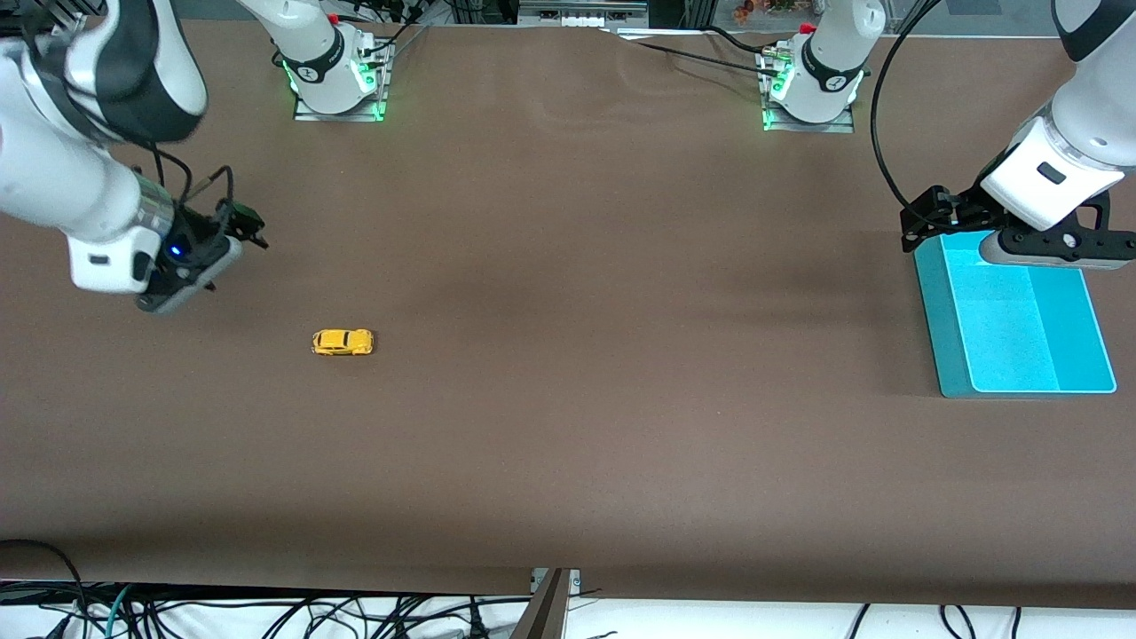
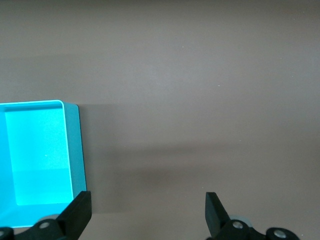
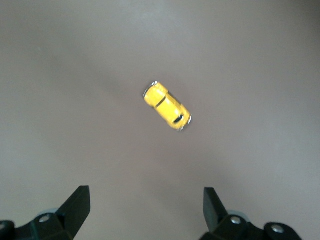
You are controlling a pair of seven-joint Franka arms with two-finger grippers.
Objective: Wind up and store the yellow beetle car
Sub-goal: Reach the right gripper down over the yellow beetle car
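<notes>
The yellow beetle car [image 1: 343, 342] stands on its wheels on the brown table, toward the right arm's end. It also shows in the right wrist view [image 3: 167, 106], lying at a slant ahead of the fingers. My right gripper [image 1: 238, 226] hangs open and empty over bare table a little way from the car, and its own view shows it open [image 3: 146, 205]. My left gripper [image 1: 927, 220] is open and empty, up over the table by a corner of the teal tray [image 1: 1012, 328]. Its wrist view [image 2: 147, 210] shows bare table between the fingers and the tray [image 2: 37, 150] to one side.
The teal tray is empty and sits at the left arm's end of the table. The two arm bases [image 1: 337, 75] [image 1: 812, 84] stand along the table's farthest edge. Cables [image 1: 266, 617] hang below the nearest edge.
</notes>
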